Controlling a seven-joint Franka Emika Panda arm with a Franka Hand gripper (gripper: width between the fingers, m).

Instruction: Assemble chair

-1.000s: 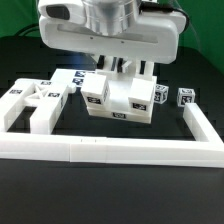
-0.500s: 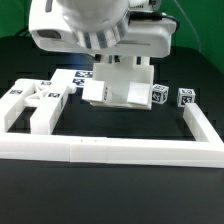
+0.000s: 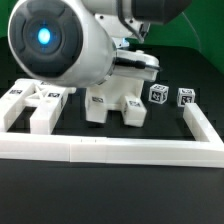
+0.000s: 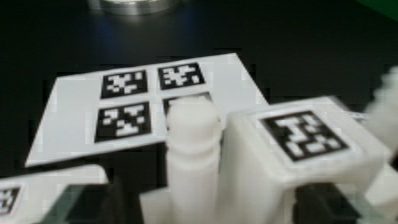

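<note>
Filling the foreground: the arm (image 3: 60,45), whose rounded white joint with a glowing blue ring covers the upper part of the exterior view's left.
End effector: the end effector (image 3: 127,78) comes down behind that joint. Its fingertips are masked by the arm, so it cannot be told whether it is open, closed or gripping.
Chair part: a white blocky chair part (image 3: 116,103) sits mid-scene, directly beneath the end effector. Two short legs point down at the black counter (image 3: 110,195). Whether they touch the counter cannot be told.
Wrist view: blurred. A white post (image 4: 192,150) and a tagged block (image 4: 302,135) stand close to the lens. The marker board (image 4: 151,100) lies flat on the dark counter behind them.
Tagged cubes: two tagged cubes (image 3: 158,95) (image 3: 184,97) sit side by side to the exterior view's right of the chair part, apart from it.
Flat chair pieces: the flat chair pieces (image 3: 30,105) lie on the counter at the exterior view's left, tags facing up.
Border rail: the border rail (image 3: 110,150) runs along the front and turns back at the exterior view's right, with the parts lying behind it.
</note>
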